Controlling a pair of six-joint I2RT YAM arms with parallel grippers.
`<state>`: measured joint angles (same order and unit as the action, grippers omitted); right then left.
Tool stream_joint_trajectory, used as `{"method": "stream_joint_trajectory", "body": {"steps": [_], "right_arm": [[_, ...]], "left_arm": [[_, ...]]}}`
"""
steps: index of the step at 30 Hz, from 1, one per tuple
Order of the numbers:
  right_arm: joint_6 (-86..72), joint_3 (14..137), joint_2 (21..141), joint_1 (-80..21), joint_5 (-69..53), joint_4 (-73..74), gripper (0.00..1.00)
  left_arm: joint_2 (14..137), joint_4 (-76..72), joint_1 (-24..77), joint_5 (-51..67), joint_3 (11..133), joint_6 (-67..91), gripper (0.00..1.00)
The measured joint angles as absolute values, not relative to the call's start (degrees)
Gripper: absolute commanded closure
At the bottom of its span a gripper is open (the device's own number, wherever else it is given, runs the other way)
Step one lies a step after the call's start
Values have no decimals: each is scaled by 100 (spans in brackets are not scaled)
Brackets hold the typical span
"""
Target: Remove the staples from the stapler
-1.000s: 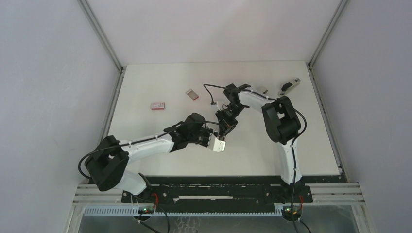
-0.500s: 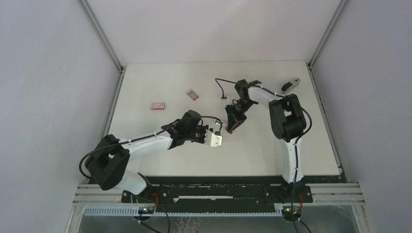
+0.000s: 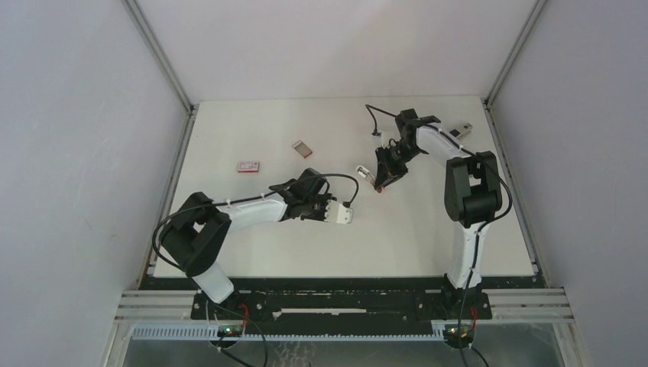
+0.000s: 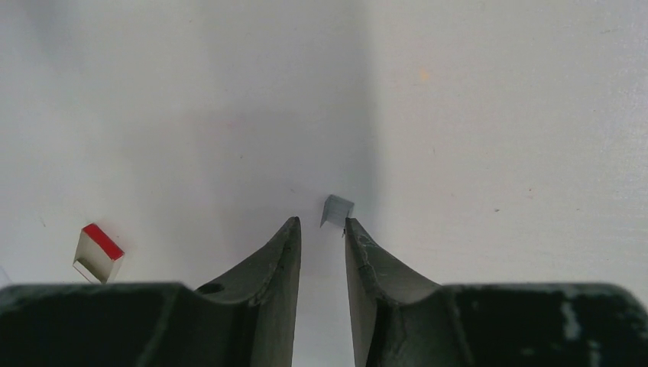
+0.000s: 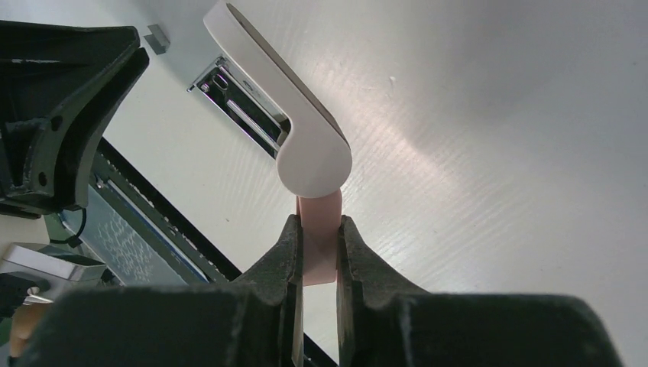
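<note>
Toward the middle of the tabletop (image 3: 428, 245): the left gripper (image 4: 321, 224) and the right gripper (image 5: 319, 220) are near each other but apart, with the left one closer to the near edge.
Left gripper: low over the surface, its fingers parted by a narrow gap with nothing between them.
Staples (image 4: 336, 210): one short grey strip lies on the tabletop just ahead of the left gripper's fingertips, just beside the right-hand tip and outside the gap.
Right gripper: clamped on the pink end (image 5: 319, 210) of the stapler (image 5: 267, 80) and holding it.
Stapler: its white top arm is swung open, away from the metal magazine (image 5: 243, 107), and the open end points toward the left gripper.
Right wrist view: a small grey strip lies on the tabletop at the upper left, beyond the stapler's open end and beside the left gripper's dark fingers.
Red-and-white boxes: two lie in the far left part of the tabletop, well apart from both grippers. One (image 3: 248, 166) is nearer the left edge. The other (image 3: 302, 148) is farther in and tilted.
Red-topped white piece (image 4: 98, 253): it lies on the tabletop to the left of the left gripper's fingers, apart from them.
Far right corner: a dark and silver object (image 3: 456, 131) sits beside the right arm's forearm, too small to identify.
</note>
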<state>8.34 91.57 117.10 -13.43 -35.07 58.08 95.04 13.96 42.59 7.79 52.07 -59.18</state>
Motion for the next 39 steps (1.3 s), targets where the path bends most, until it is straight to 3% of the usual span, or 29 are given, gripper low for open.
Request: {"method": "stream_joint_trajectory", "body": {"steps": [9,15,17,19,20,21,24,31,39], "right_arm": [[814,9155,11699,-1310,-3420,5802,100],[795,9155,11697,-1299,-3350,5802,100],[784,9155,11697,-1282,-3347,5804,100],[764,9155,11697,-1282,-3352,5802,100],[753,9155,11699,-1282,-3354,5802,100],[746,9155,11699,-1282,-3363,5802,100],[703,9155,11712,-1282,-3446,5802,100],[617,9155,11920,-1282,-3664,5806,100],[491,9142,11970,-1146,-4088,5756,100]], "left_arm": [[9439,1492,4130,786,5345,-5800,58],[8523,1584,3535,1135,5413,-5330,50],[8114,1557,3312,1278,5413,-5120,40],[7749,1538,3096,1406,5406,-4925,38],[7609,1520,3013,1452,5389,-4845,18],[7437,1487,2893,1522,5343,-4755,10],[6963,1428,2517,1726,5052,-4558,2],[6370,1415,1767,2128,4359,-4165,0],[5953,1256,1737,2510,4053,-3793,0]]}}
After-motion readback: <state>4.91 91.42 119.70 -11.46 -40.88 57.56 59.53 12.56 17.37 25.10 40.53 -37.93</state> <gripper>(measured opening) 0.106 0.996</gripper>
